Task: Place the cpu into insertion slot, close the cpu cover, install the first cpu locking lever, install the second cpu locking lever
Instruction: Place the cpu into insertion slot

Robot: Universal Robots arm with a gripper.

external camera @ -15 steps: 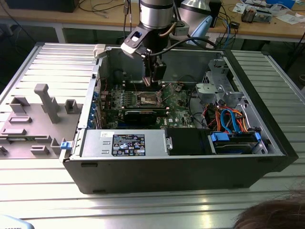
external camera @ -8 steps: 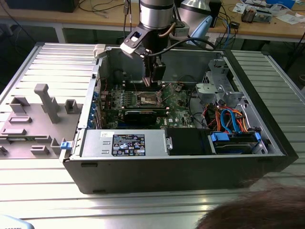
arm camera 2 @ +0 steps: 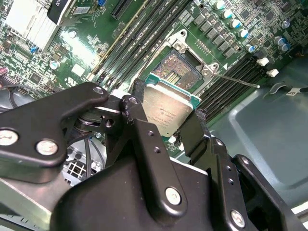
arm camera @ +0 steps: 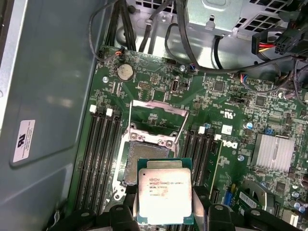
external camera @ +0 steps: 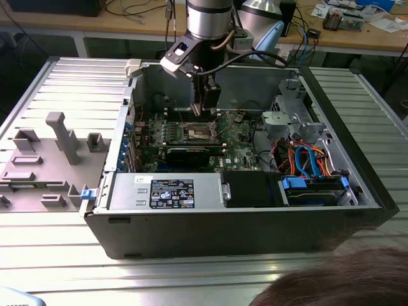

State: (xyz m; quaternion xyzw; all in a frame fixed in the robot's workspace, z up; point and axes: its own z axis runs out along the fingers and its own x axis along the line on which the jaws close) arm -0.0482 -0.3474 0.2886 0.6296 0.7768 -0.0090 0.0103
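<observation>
Pincer (arm camera 2: 168, 102) clenched on cpu (arm camera: 165, 196) edges, hovering above open insertion slot (arm camera: 147, 151), cpu cover (arm camera: 159, 102) raised clear

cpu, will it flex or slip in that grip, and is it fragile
The cpu is probably rigid: a flat plate with a metal top, pinched by its edges in the gripper. Those smooth edges could slip if the pinch loosens. It is likely light but delicate underneath, judging by the fine contacts in the insertion slot.

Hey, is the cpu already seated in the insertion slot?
No: in the second wrist view the gripper holds the cpu between its fingers, and the insertion slot lies bare.
</observation>
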